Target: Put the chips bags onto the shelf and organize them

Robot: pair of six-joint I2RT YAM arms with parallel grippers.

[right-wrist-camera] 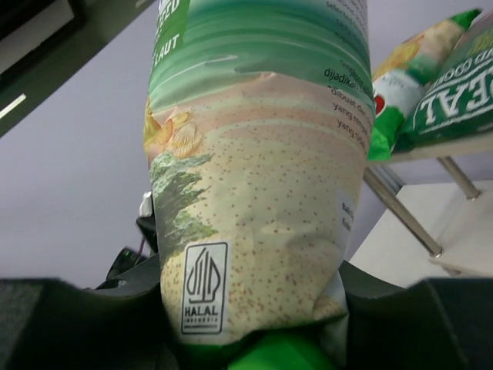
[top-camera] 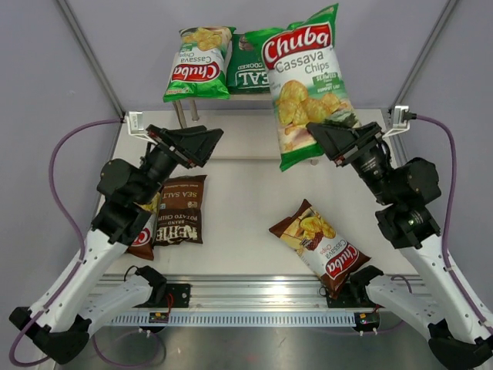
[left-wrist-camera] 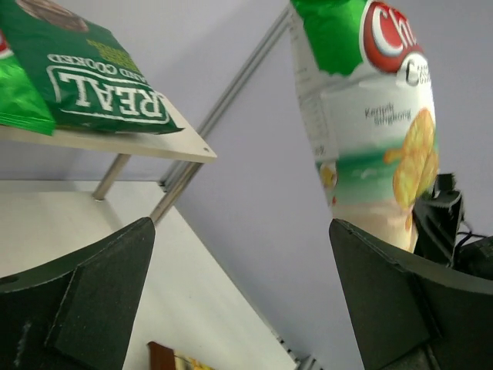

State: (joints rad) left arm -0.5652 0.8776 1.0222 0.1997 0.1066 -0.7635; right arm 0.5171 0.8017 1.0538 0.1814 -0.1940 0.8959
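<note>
Two bags [top-camera: 198,62] on shelf [left-wrist-camera: 115,142], one gripped, three on table [top-camera: 239,193].

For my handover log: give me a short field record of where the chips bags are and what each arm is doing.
on shelf: light-green Chuba bag and REAL bag, leaning back side by side
right gripper: jaws closed on another light-green Chuba bag, held upright
left gripper: jaws open, empty
on table: Kettle bag, brown Chuba bag; second brown bag partly under left arm
</note>
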